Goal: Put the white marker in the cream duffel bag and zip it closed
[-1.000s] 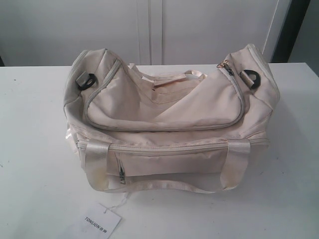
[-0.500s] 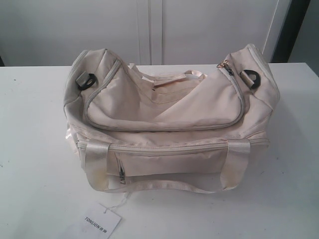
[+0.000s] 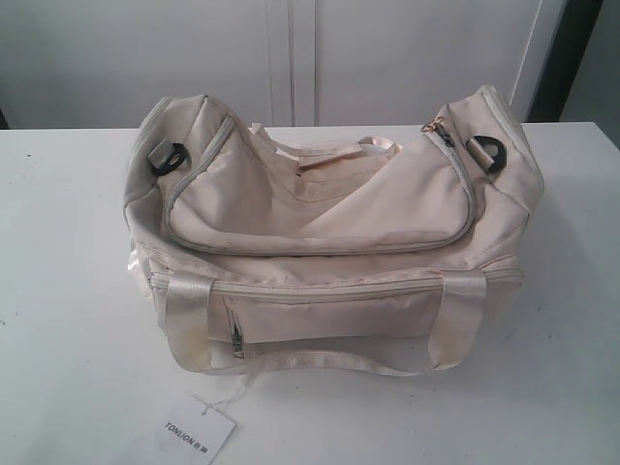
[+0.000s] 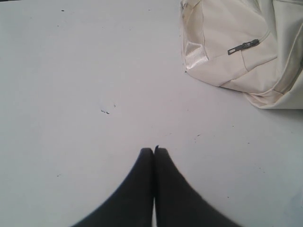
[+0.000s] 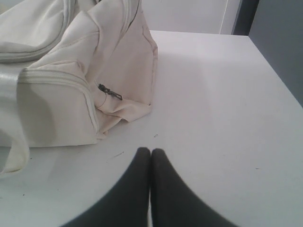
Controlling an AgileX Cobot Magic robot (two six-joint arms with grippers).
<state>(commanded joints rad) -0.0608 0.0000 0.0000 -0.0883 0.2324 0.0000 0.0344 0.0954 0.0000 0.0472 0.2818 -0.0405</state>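
The cream duffel bag (image 3: 320, 232) lies across the middle of the white table, its curved top zip run round to a gold puller (image 3: 435, 127) at the right end. The white marker is out of view. Neither gripper shows in the exterior view. In the left wrist view my left gripper (image 4: 154, 150) is shut with nothing in it, over bare table, apart from the bag's end (image 4: 227, 52). My right gripper (image 5: 150, 151) is likewise shut and empty, a short way off the bag's other end (image 5: 85, 94).
A white paper hang tag (image 3: 199, 431) on a string lies at the table's front edge, before the bag. Black D-rings (image 3: 167, 158) sit at both bag ends. The table's right edge (image 5: 272, 66) is well to the right of my right gripper. White cabinet doors stand behind.
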